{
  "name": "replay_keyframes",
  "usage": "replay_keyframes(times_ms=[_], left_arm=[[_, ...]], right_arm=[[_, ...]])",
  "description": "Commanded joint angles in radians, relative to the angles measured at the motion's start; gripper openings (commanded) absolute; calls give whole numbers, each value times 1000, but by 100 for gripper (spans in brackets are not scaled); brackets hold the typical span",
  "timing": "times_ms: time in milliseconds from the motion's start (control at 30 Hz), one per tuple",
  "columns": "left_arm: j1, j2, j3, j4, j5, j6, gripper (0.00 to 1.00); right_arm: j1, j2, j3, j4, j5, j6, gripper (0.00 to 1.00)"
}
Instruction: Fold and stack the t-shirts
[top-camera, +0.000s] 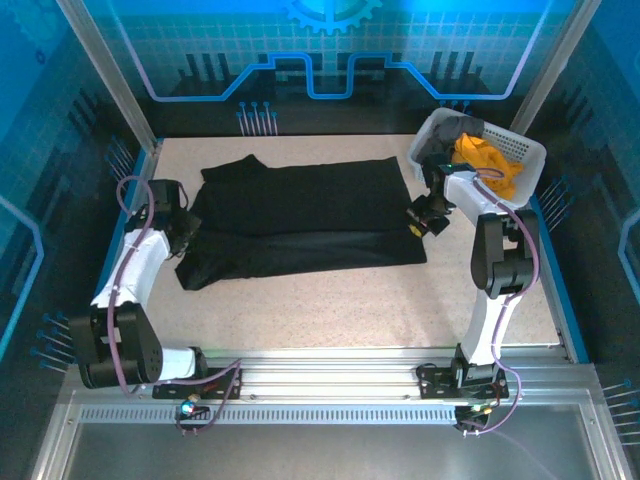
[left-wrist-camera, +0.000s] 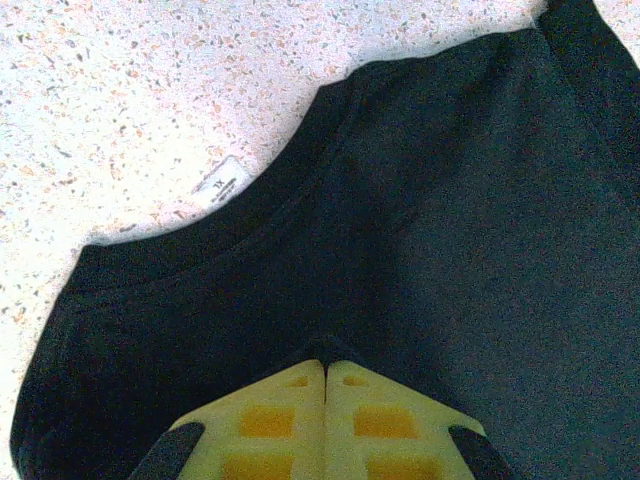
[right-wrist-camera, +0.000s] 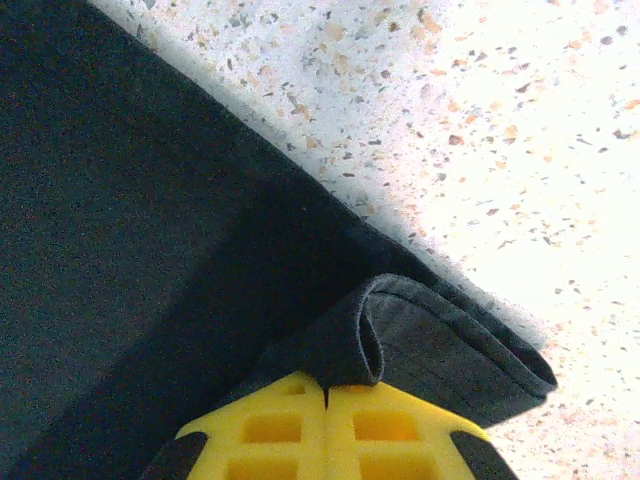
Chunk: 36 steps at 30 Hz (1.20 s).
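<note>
Across the middle of the speckled tabletop (top-camera: 330, 300) lies a large black t-shirt (top-camera: 300, 215), spread flat with its collar toward the left edge. At that end, the left gripper (left-wrist-camera: 325, 370) has its yellow fingers pressed together, pinching the black cloth just below the neckline, near a small white label (left-wrist-camera: 222, 185). At the shirt's right edge, the right gripper (right-wrist-camera: 325, 390) is likewise closed, pinching a rolled-up fold of the hem. A white basket (top-camera: 525, 150) in the far right corner holds an orange-yellow t-shirt (top-camera: 480, 155) and a dark grey t-shirt (top-camera: 455, 128), both crumpled.
</note>
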Motion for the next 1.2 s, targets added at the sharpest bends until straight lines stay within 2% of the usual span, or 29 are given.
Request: replay_keyframes(times_ms=[0, 100, 200, 233, 333, 367, 433, 500, 633, 767, 867, 967, 1167], left_arm=[[21, 40, 16, 53, -8, 44, 0], [27, 88, 34, 78, 9, 65, 0], [42, 161, 67, 110, 79, 98, 1], [47, 191, 92, 101, 106, 113, 8], [50, 224, 172, 41, 111, 162, 41], [50, 216, 186, 23, 101, 175, 46], [50, 183, 203, -35, 68, 182, 52], [49, 132, 188, -92, 39, 170, 56], [52, -12, 34, -150, -7, 93, 58], [118, -85, -132, -118, 60, 25, 58], [167, -79, -195, -65, 134, -13, 63], [199, -34, -221, -24, 189, -33, 63], [224, 61, -254, -1, 238, -46, 60]], right_arm=[[-4, 33, 37, -48, 47, 29, 0], [-10, 69, 54, -25, 9, 20, 0], [-19, 124, 110, -23, -29, -31, 0], [-22, 140, 135, -33, -36, -53, 5], [-36, 130, 166, -52, -35, -103, 31], [-43, 110, 163, -50, -33, -119, 39], [-52, 62, 151, -57, -14, -152, 50], [-56, 10, 121, -62, 0, -183, 55], [-56, -107, -34, -13, -28, -207, 57], [-46, -192, -220, 80, -80, -228, 60], [-52, -222, -318, 139, -116, -248, 62], [-74, -224, -375, 179, -147, -256, 62], [-99, -176, -385, 191, -174, -275, 61]])
